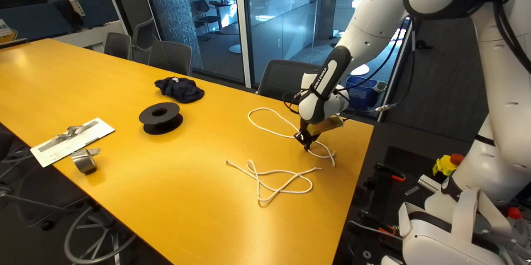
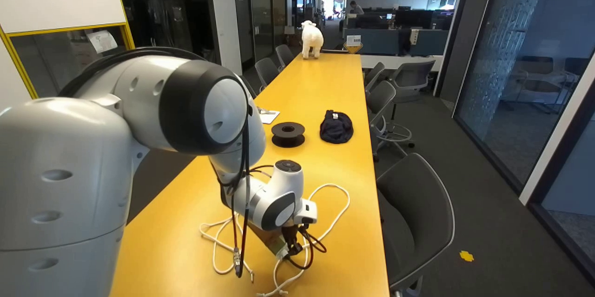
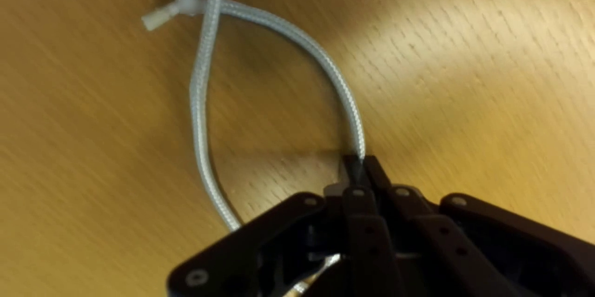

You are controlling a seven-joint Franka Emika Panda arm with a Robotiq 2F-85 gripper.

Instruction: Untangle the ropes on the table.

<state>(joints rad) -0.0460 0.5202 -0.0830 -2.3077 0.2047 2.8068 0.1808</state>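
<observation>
gripper [image 3: 360, 169]: jaws pinched on one rope [image 3: 350, 102]; suggest a low, slow pull, so the knotted end [image 3: 188, 2] slides out from under the crossing strand [image 3: 199, 88] without snagging

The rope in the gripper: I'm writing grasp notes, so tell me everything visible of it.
The thin white rope looks braided; the gripper is shut on it. From there it curves to a knot and short tip, with another stretch crossing over beside the knot. In both exterior views a wide loop lies on the table.
</observation>
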